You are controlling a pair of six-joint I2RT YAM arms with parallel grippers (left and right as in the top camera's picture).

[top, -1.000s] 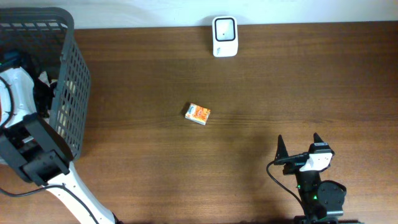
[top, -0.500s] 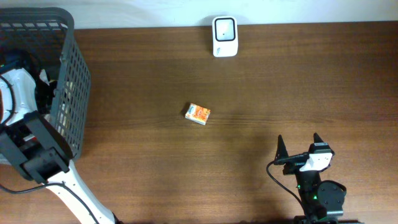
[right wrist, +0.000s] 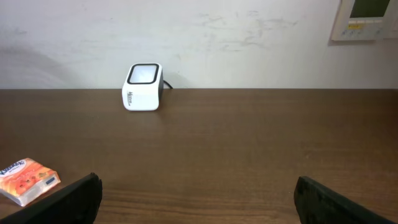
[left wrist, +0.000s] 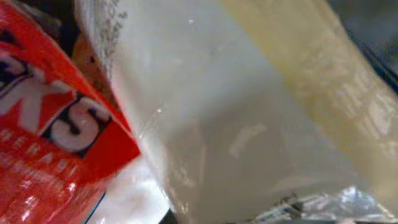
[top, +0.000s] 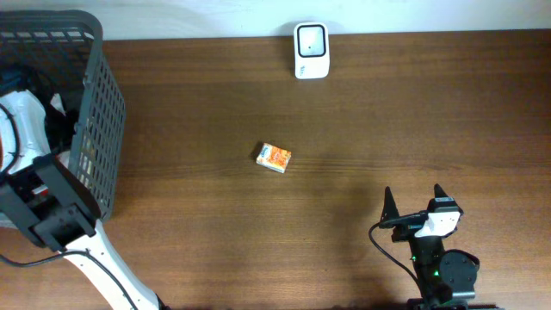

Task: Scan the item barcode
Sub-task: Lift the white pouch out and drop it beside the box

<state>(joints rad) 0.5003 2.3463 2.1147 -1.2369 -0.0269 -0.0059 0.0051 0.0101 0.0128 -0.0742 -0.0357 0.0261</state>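
Left arm in the basket with its gripper closed; right gripper wide open and empty on the near side of the scanner.

The white scanner [top: 311,39] stands at the far edge of the counter [top: 387,112]. A small orange packet [top: 275,158] lies flat on the wood, nearer than the scanner and slightly to its left, touching nothing. The dark mesh basket [top: 96,103] sits far to the scanner's left, and the left arm [top: 26,120] reaches down into it. The left gripper's fingers are hidden. It is closed, but on what cannot be told. Its wrist camera is filled by a red package [left wrist: 43,137] with white lettering pressed against a pale translucent bag [left wrist: 236,124]. The right gripper [top: 413,194] hovers low, well nearer than the scanner and to its right.
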